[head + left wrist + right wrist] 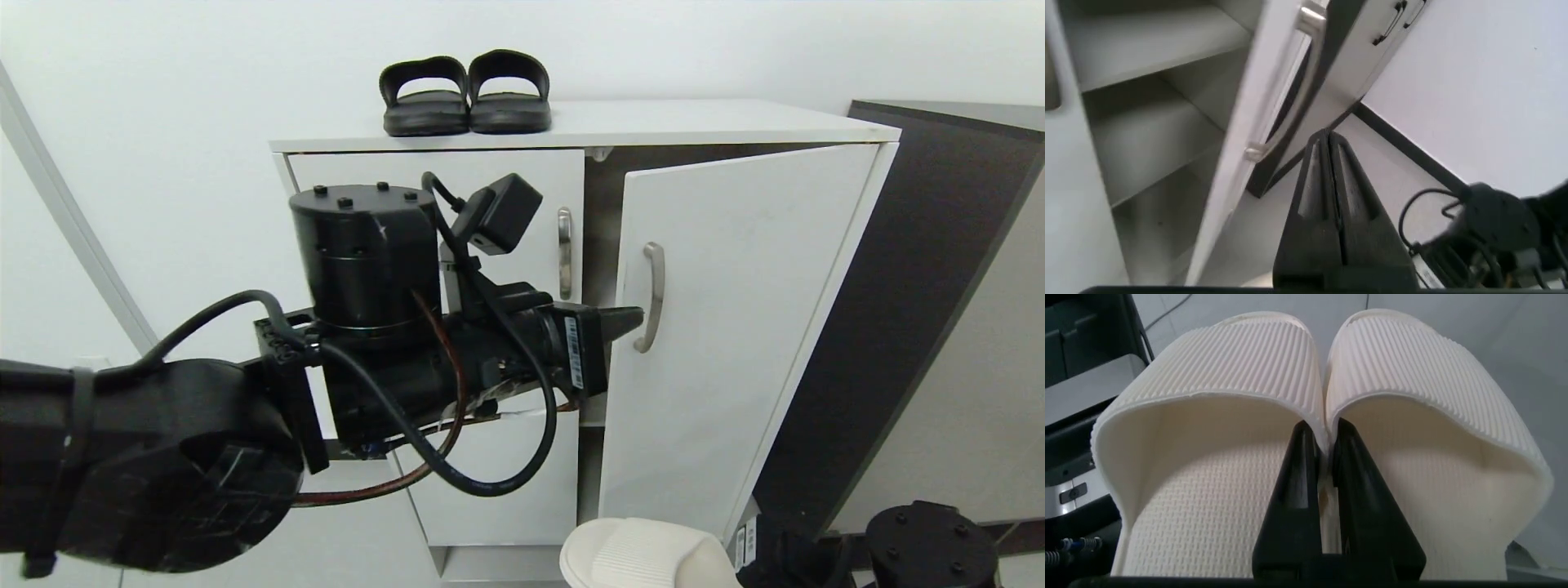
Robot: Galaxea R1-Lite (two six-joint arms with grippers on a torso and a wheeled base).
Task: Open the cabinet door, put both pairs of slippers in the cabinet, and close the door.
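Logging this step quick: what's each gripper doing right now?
Left gripper: shut, holding nothing, beside the open door's handle.
Right gripper: shut on the pair of cream slippers.

No word or number is coming through legibly. A white barcode sticker point(574, 351) is sitting on the side of the left gripper point(627, 320), just right of the frame's centre in the head view. Its bars are showing, but its print is too small to read. A second white sticker point(746, 545) is sitting on the right arm point(788, 559) at the lower right of the frame, just beside the white slippers point(645, 555), and is equally unreadable.
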